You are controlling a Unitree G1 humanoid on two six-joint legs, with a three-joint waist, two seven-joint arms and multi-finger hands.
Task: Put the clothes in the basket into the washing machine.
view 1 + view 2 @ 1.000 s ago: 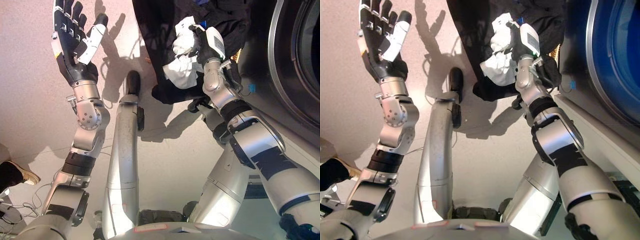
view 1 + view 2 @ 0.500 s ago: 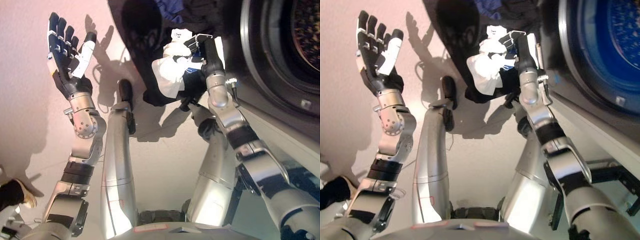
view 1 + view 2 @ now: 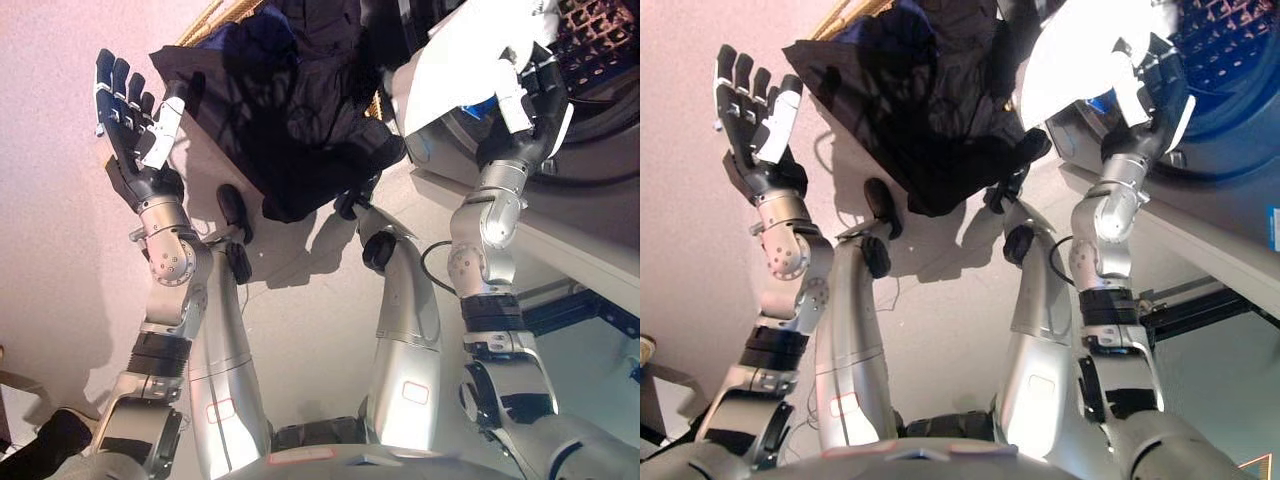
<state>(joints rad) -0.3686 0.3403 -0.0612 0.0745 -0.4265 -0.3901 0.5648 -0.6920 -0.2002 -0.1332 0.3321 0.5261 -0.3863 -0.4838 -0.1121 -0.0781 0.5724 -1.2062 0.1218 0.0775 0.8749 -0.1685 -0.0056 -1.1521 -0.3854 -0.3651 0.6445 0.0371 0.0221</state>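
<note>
My right hand is shut on a white cloth and holds it up at the washing machine's round opening at the top right. The drum shows behind the hand. A pile of dark clothes hangs over the wicker basket at the top middle, and only a strip of the basket's rim shows. My left hand is open and empty, raised palm-up to the left of the basket.
The washing machine's pale front ledge runs along the right side, with a black frame below it. A person's dark shoe shows at the bottom left on the floor.
My right hand has lifted the white cloth off the dark pile and carried it right and up to the washer's opening. The view has shifted. My left hand stays raised and open.
</note>
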